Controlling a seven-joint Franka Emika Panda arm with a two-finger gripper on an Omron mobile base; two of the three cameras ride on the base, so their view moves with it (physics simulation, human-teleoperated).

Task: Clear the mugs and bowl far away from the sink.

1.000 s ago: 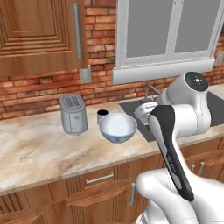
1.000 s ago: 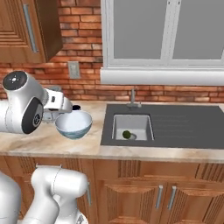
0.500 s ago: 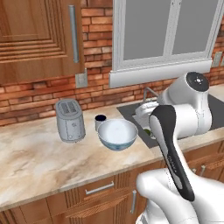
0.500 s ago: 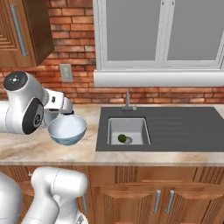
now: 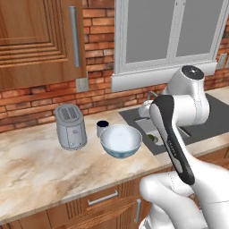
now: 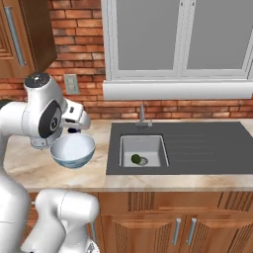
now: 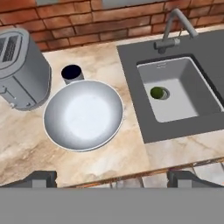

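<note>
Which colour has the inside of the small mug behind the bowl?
Dark navy; the mug shows best in the hand view.

even, bright rendered light, soft shadows, slight low-resolution blur

Upright white bowl (image 7: 83, 114) beside sink (image 7: 183, 83), navy-rimmed mug (image 7: 72, 73) touching behind

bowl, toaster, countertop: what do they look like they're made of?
Bowl: likely glazed ceramic; smooth white inside, pale blue patterned outside in the left base view. Toaster: looks like brushed metal; even silver-grey sides with a soft sheen. Countertop: looks like polished marble or stone; beige with darker veining. All rendered, so these are guesses from the look alone.
</note>
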